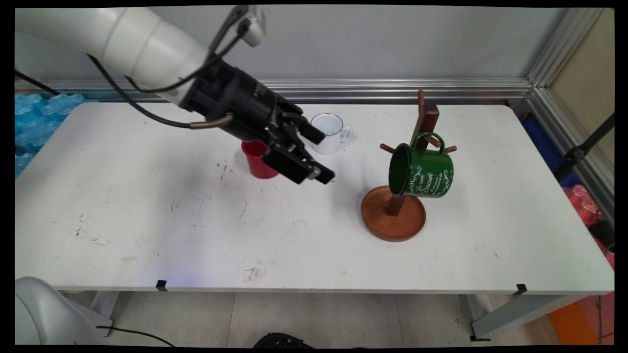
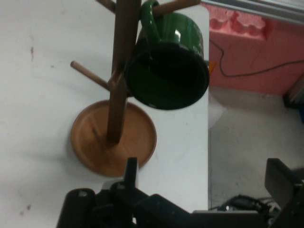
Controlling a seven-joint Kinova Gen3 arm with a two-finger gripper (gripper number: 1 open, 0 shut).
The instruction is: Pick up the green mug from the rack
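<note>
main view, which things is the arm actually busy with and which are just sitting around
Near the end effector, which is open and holds nothing:
- green mug, hanging on the mug stand; the hand view faces both

Just standing on the table:
- red cup, partly behind the end effector
- white mug

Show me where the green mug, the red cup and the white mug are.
green mug (image 1: pixel 428 176), main view, on its lettered side.
red cup (image 1: pixel 256 164), main view, on its wall.
white mug (image 1: pixel 329 140), main view, on its front wall.

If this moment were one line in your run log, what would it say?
black two-finger claw: open, empty | nearest: green enamel mug | green enamel mug: hangs on brown wooden mug tree
</note>
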